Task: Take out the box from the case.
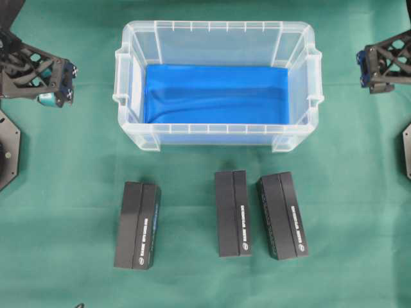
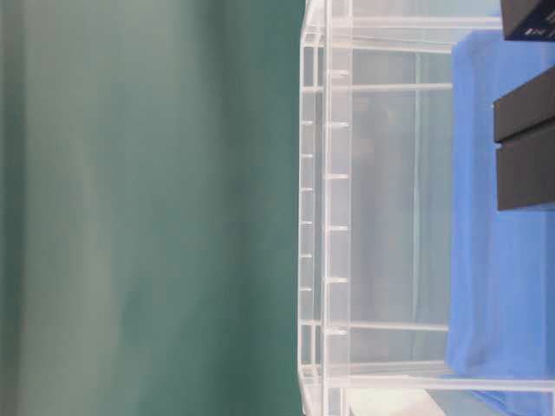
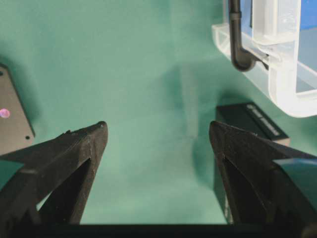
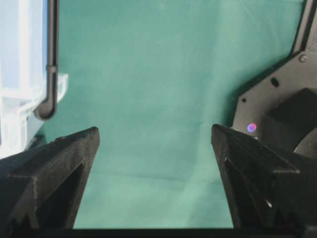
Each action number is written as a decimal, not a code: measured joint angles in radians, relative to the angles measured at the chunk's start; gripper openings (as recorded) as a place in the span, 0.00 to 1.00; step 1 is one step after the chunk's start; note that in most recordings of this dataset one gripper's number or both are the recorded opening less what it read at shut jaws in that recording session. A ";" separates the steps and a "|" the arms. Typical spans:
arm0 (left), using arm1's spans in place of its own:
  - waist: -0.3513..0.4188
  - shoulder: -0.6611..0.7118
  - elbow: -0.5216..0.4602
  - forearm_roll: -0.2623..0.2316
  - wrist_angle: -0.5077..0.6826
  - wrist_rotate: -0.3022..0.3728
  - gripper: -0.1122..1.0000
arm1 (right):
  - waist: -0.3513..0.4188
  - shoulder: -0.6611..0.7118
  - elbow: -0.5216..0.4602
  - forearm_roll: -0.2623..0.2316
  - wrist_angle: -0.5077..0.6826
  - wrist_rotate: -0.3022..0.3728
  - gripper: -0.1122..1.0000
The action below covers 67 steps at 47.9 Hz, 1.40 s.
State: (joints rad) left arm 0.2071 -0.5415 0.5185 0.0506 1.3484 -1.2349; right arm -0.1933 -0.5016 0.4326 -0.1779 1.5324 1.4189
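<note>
A green cloth-covered table (image 1: 64, 192) fills the scene. On it, toward the far side, sits the case (image 1: 218, 32), a large rectangular translucent plastic tub with a ribbed rim and side handles, a blue cloth (image 1: 215, 93) lining its bottom and nothing else inside. In front of the case, three long black rectangular boxes lie apart on the table: one at the left (image 1: 137, 224), one in the middle (image 1: 232, 213) and one just right of it (image 1: 282, 215). The left gripper (image 3: 156, 130) hovers left of the case, jaws spread wide, holding nothing. The right gripper (image 4: 154, 134) hovers at the right edge, likewise wide and empty.
</note>
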 measured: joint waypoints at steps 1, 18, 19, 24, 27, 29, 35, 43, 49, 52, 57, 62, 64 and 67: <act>0.000 -0.002 -0.002 0.000 0.000 0.000 0.88 | 0.000 0.000 -0.002 0.000 -0.002 0.002 0.90; 0.000 0.000 -0.002 0.002 0.002 -0.005 0.88 | -0.002 0.000 0.000 0.002 -0.009 0.002 0.90; 0.000 -0.002 -0.002 0.002 0.002 -0.005 0.88 | -0.002 0.000 -0.002 0.002 -0.011 0.000 0.90; 0.000 -0.002 0.000 0.002 0.003 -0.003 0.88 | 0.000 0.000 0.000 0.002 -0.018 0.002 0.90; 0.000 0.000 0.000 0.000 0.002 -0.005 0.88 | -0.002 0.000 0.000 0.002 -0.023 0.003 0.90; 0.000 0.000 -0.002 0.000 0.002 -0.005 0.88 | -0.002 0.002 0.000 0.002 -0.029 0.003 0.90; 0.000 -0.002 -0.002 0.000 0.002 -0.005 0.88 | -0.002 0.011 -0.002 0.006 -0.052 0.003 0.90; 0.000 -0.002 -0.002 0.000 0.003 -0.005 0.88 | -0.002 0.029 0.000 0.018 -0.067 0.005 0.90; 0.000 0.000 0.000 0.002 0.003 -0.005 0.88 | 0.000 0.041 -0.002 0.026 -0.072 0.005 0.90; 0.000 -0.002 -0.002 0.000 0.003 -0.005 0.88 | 0.000 0.043 0.000 0.026 -0.074 0.006 0.90; 0.000 0.000 -0.002 0.002 0.003 -0.005 0.88 | -0.002 0.043 0.000 0.026 -0.083 0.018 0.90; 0.000 -0.002 -0.002 0.000 0.003 -0.005 0.88 | 0.000 0.044 0.006 0.026 -0.097 0.028 0.90; 0.000 0.000 0.000 0.000 0.002 -0.005 0.88 | 0.000 0.043 0.012 0.028 -0.104 0.032 0.90; 0.000 -0.002 -0.002 0.002 0.002 -0.005 0.88 | 0.000 0.043 0.018 0.029 -0.112 0.037 0.90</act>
State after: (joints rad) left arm 0.2071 -0.5430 0.5170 0.0522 1.3499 -1.2395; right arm -0.1933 -0.4587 0.4510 -0.1488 1.4205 1.4557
